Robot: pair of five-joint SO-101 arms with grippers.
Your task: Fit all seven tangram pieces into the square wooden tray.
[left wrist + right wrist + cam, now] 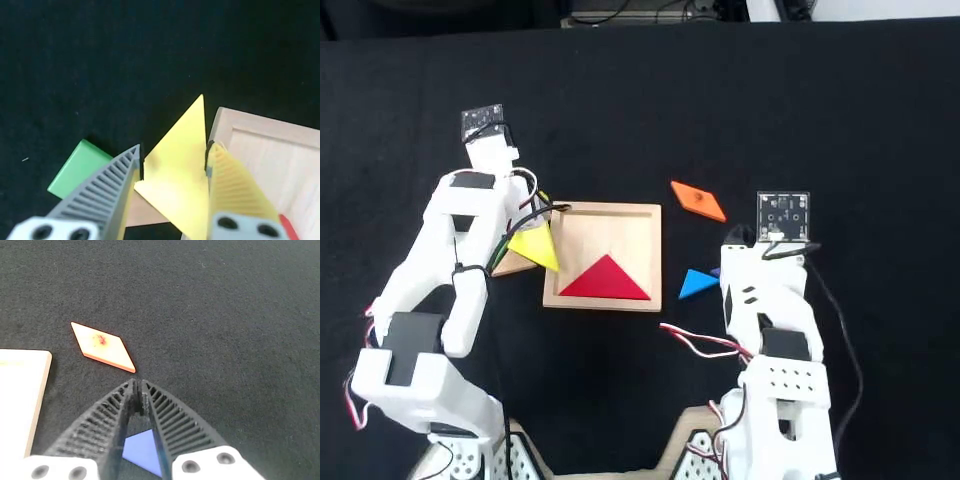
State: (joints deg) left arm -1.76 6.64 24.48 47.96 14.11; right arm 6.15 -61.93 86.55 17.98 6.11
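Closest to us, our left gripper (pixel 173 150) pinches the yellow triangle (pixel 175 192) beside the tray.

Its jaws clamp the triangle's two sides, and the sharp tip points ahead of the fingertips, roughly along the tray wall. A green piece (pixel 77 170) lies just outside one finger. The wooden tray (pixel 260 125) sits just off the other finger, with a red triangle (pixel 605 279) already inside, so we judge that a short sideways carry over the wall comes next. Farther right, our right gripper (pixel 137 387) is closed on nothing, with a blue piece (pixel 142 450) beneath it and an orange parallelogram (pixel 102 346) just ahead. We can read no writing or labels.
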